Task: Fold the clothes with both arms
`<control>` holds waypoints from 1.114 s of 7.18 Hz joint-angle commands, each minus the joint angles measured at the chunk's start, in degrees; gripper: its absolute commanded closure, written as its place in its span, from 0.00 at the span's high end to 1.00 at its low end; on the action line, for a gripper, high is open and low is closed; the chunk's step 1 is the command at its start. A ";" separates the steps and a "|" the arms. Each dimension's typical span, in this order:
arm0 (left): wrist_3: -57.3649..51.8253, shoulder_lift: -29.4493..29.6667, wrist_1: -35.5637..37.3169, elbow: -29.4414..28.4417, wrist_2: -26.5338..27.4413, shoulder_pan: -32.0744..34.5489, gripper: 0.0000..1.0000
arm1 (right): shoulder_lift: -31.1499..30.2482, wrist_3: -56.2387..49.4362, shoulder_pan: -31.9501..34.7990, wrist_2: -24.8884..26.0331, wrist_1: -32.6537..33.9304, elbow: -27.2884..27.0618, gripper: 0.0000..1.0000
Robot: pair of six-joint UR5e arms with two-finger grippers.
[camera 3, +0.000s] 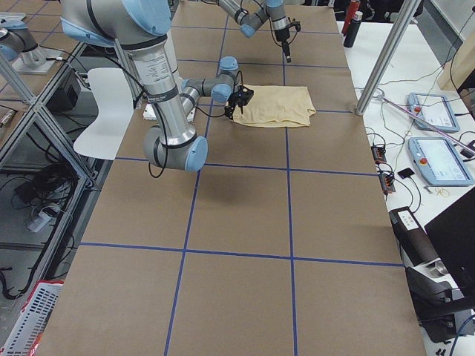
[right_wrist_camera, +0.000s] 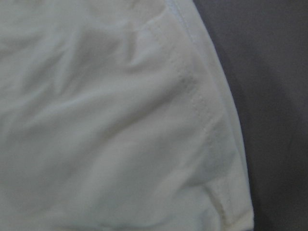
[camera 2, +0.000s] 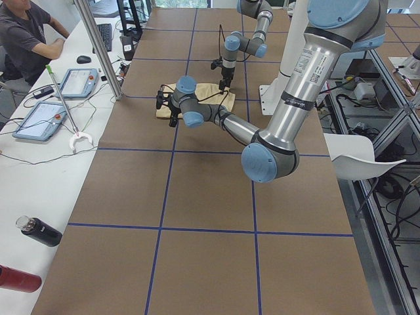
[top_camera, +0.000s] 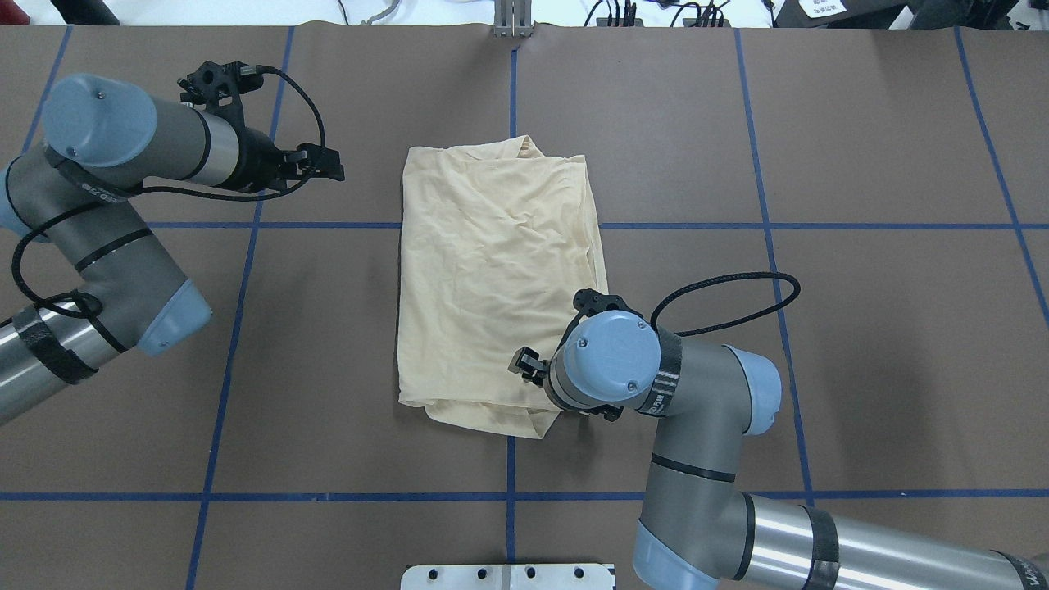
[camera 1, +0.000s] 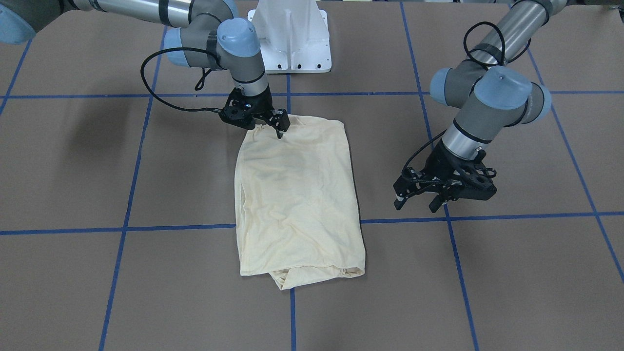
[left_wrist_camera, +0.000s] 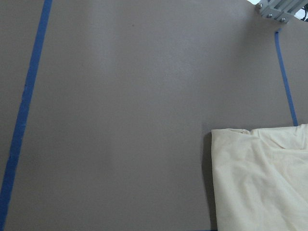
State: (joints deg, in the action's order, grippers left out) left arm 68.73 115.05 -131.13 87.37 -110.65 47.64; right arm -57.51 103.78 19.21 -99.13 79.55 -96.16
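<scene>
You're looking at two grey-and-silver jointed tubes: the left arm (top_camera: pixel 106 246) and the right arm (top_camera: pixel 705 410). Each joint wears a light blue cap (top_camera: pixel 610 356) dotted with small screws. Black bands ring the silver sections, a black cable (top_camera: pixel 729 278) loops by each wrist, and the left gripper (camera 1: pixel 415 206) and right gripper (camera 1: pixel 279 130) are black.
</scene>
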 commanded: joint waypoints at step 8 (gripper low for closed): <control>0.00 0.09 0.00 -0.01 0.00 -0.09 1.00 | 1.17 0.02 -0.05 -0.45 4.73 0.36 1.00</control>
State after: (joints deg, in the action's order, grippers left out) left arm 68.73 115.13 -131.13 87.36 -110.65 47.55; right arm -56.53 103.80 19.16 -99.59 84.28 -96.32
